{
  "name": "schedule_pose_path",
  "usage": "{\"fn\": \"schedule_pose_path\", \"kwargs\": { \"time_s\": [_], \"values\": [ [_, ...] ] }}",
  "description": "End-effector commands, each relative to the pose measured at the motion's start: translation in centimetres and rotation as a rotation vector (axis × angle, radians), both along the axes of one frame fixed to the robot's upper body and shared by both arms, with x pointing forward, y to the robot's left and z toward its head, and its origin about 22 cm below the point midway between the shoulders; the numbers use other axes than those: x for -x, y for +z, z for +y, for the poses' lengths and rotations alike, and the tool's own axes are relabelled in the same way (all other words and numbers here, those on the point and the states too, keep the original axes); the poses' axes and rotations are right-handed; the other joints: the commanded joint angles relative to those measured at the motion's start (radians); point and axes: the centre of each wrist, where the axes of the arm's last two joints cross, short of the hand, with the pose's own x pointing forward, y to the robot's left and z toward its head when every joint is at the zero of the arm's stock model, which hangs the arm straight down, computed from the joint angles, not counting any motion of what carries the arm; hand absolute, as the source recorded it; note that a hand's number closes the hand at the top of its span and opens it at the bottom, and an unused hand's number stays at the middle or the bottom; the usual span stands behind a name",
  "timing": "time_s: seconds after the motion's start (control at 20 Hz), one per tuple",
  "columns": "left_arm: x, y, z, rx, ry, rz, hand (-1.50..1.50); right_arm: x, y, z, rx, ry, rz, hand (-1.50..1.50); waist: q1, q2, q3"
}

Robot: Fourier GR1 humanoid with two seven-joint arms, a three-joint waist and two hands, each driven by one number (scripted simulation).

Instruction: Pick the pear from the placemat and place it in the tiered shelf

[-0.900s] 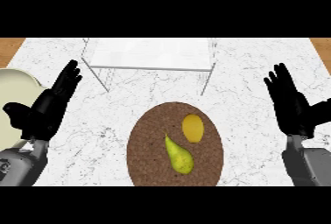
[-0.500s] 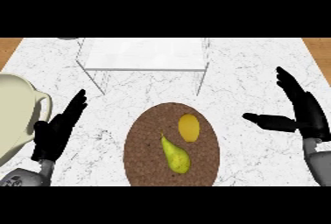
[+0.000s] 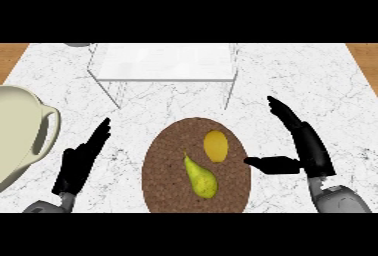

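A yellow-green pear point(image 3: 199, 178) lies on the round brown placemat point(image 3: 166, 175) near the counter's front, stem end pointing up-left. An orange-yellow fruit point(image 3: 215, 146) lies just above and right of it on the same mat. The white tiered shelf point(image 3: 164, 67) stands at the back centre on thin legs. My right hand point(image 3: 303, 145) is open just right of the mat, fingers straight, thumb stretched toward the mat's edge, touching nothing. At the mat's left, my left hand point(image 3: 81, 162) is open with straight fingers and holds nothing.
A large cream jug point(image 3: 18, 132) with a handle stands at the left edge, close to my left hand. A grey object point(image 3: 76, 44) peeks in at the back left. Wooden floor shows past both back corners of the marble counter point(image 3: 325, 85).
My right hand has moved in toward the mat, thumb extending to its edge. The left hand has turned edge-on and dropped lower. The view has shifted slightly.
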Motion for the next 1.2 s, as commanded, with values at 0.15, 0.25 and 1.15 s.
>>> {"fn": "schedule_pose_path", "kwargs": {
  "time_s": [0.15, 0.25, 1.15],
  "values": [
    [0.5, -1.2, -0.1, 0.022, -0.006, 0.013, 0.0, 2.2, 4.8, 5.1, 0.104, 0.257, 0.051, -1.5, 0.002, -0.003, 0.0],
    [-1.0, -0.7, 0.1, -0.019, 0.01, 0.011, 0.0, 2.1, 6.2, 6.4, 0.193, 0.296, 0.152, -1.5, -0.001, -0.002, -0.002],
    [-0.3, -0.9, 0.8, -0.005, -0.011, -0.001, 0.0, 3.2, 8.3, 21.8, 1.012, 0.187, 0.29, -1.5, 0.017, -0.001, -0.001]
  ]
}}
